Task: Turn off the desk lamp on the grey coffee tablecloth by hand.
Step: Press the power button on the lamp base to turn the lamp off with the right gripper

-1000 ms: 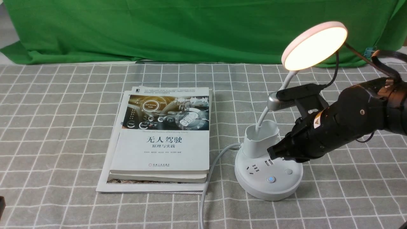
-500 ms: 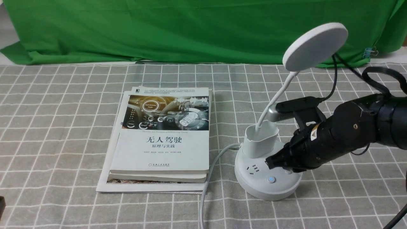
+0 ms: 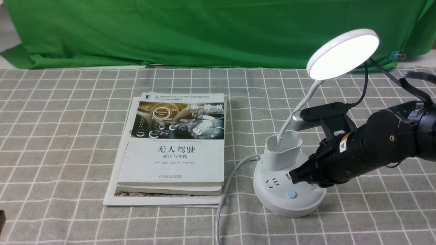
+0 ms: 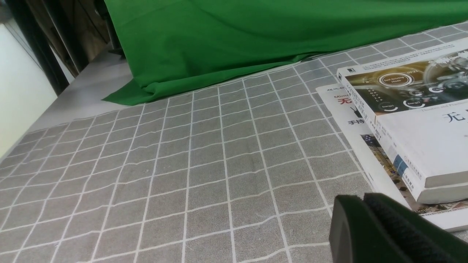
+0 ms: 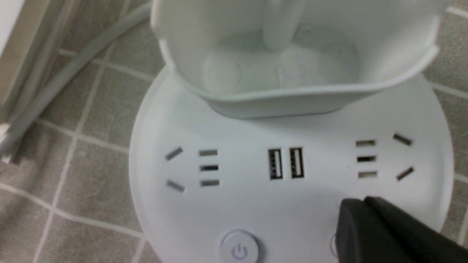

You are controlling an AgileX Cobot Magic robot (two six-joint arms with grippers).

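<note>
The white desk lamp stands on the grey coffee tablecloth (image 3: pixel 68 136) at the right. Its disc head (image 3: pixel 343 53) glows bright white. Its round base (image 3: pixel 289 200) has sockets, a blue-lit power button (image 3: pixel 291 195) and a second button that is almost covered. My right gripper (image 3: pixel 293 177), the black hand with a yellow label, is shut, with its tip down on that second button. In the right wrist view the shut tip (image 5: pixel 356 208) lies on the base (image 5: pixel 256 204), beside the power button (image 5: pixel 239 250) and below the cup (image 5: pixel 292 54). My left gripper (image 4: pixel 360 201) is shut and empty, over the cloth.
A stack of books (image 3: pixel 173 149) lies left of the lamp and also shows in the left wrist view (image 4: pixel 420 120). The lamp's grey cable (image 3: pixel 224 190) runs between the books and the base toward the front edge. A green cloth (image 3: pixel 204 30) hangs at the back.
The lamp head glowed warm, went dark half a second ago, and now glows white. My right gripper dipped onto the base. The lamp has shifted slightly right.
</note>
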